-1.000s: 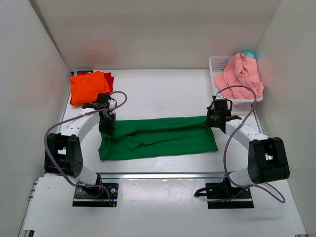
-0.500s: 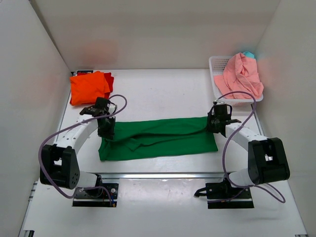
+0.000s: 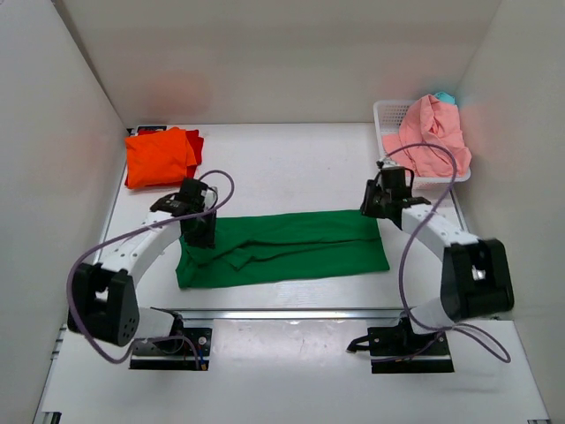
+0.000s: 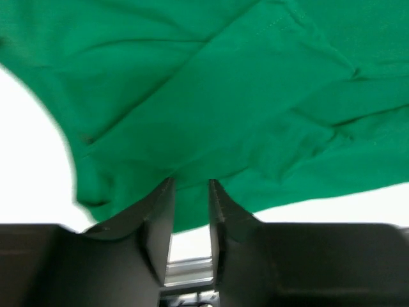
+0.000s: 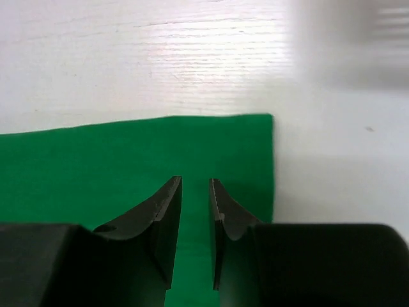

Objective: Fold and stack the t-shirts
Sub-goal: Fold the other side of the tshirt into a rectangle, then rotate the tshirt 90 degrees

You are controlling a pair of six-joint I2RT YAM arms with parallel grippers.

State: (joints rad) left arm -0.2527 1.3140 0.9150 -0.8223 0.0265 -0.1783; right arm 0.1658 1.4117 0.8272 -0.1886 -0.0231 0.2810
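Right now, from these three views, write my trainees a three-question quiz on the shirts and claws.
1. Fill in: the orange t-shirt lies at the table's far ___ corner.
2. True or false: the salmon pink t-shirt rests in the white basket.
3. The left claw and right claw are: A shut on cloth; B open at the green t-shirt; C inside the basket.
Key: 1 left; 2 true; 3 B.

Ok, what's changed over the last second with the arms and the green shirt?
Both hands opened and released the green t-shirt at its far edge: the left hand at the left end, the right hand at the right, which also drew back toward the far side. The edge settled flat. The orange t-shirt, pink t-shirt and basket stayed put.
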